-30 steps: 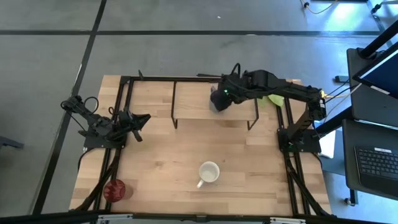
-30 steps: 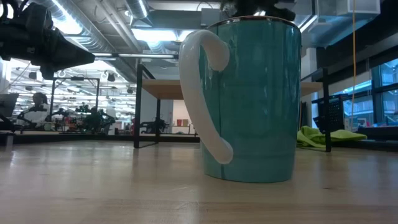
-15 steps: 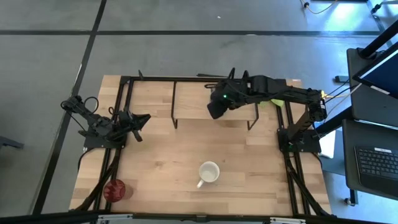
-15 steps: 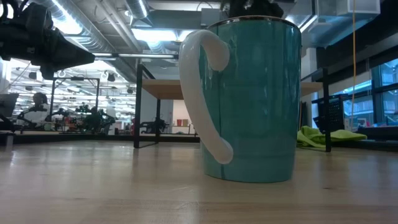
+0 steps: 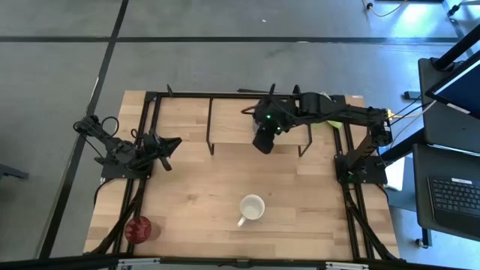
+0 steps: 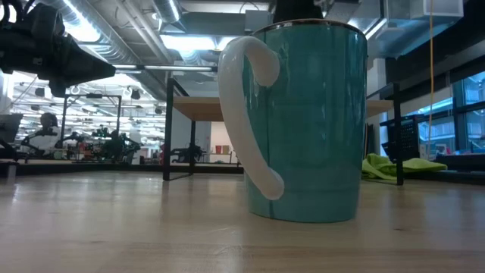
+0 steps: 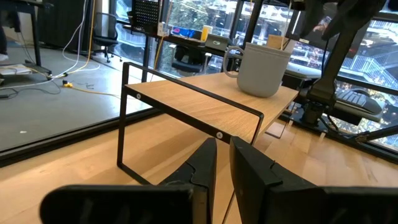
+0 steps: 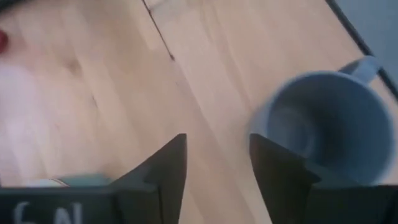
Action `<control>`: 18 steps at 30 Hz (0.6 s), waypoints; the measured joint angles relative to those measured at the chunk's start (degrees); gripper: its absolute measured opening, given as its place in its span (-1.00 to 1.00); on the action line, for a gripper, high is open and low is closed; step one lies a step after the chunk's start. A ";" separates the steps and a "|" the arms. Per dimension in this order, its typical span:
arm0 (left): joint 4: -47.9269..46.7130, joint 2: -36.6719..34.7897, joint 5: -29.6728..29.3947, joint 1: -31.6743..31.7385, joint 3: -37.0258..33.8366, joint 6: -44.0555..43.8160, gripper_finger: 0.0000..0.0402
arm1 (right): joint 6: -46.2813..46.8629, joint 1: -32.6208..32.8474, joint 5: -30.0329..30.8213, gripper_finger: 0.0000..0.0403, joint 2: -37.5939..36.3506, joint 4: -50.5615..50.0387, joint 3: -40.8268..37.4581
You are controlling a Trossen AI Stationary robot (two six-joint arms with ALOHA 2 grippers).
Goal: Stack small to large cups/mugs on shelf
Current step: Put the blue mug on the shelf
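**Shelf** (image 5: 259, 127): low light-wood board on thin dark wire legs, at the far middle of the table (image 5: 195, 202). In the left wrist view its board (image 7: 205, 109) carries one item.

**Small grey mug** (image 7: 261, 68): stands upright on the shelf, near its middle, handle pointing toward the table's far edge. In the right wrist view it shows as an open-mouthed vessel (image 8: 329, 127) seen from above, beside the fingers and not between them. Judged to be set in its place; standing near the middle leaves room on either side for the larger vessels.

**Right gripper** (image 5: 264, 139): over the shelf's near edge, reaching in from the right side of the table. Its fingers (image 8: 163, 168) stand apart with only bare wood between them; nothing is held.

**White-handled mug** (image 5: 251, 208): upright on the table, near middle, well apart from the shelf; the low view shows a teal body and white handle (image 6: 303, 121). Judged the next to go up.

**Red tumbler** (image 5: 139, 229): at the table's near left corner, well apart from the other vessels.

**Left gripper** (image 5: 166, 146): parked at the left side of the table, fingers (image 7: 205, 165) close together with a narrow gap, empty, pointing toward the shelf.

**Green cloth** (image 6: 402, 165): lies beyond the shelf's right end.
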 joint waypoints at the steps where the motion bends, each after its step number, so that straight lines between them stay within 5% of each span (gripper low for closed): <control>1: 0.00 -0.02 0.00 0.00 0.00 0.00 -0.79 | -0.88 -0.33 0.13 -0.07 0.00 -0.58 0.00; 8: 0.00 -0.02 0.00 0.02 0.00 -0.02 -0.79 | -8.23 -2.87 -0.57 0.09 0.13 -1.37 0.00; 18: 0.00 0.00 -0.02 0.01 0.00 0.00 -0.79 | -6.58 -3.01 1.68 0.13 0.96 -0.21 -0.04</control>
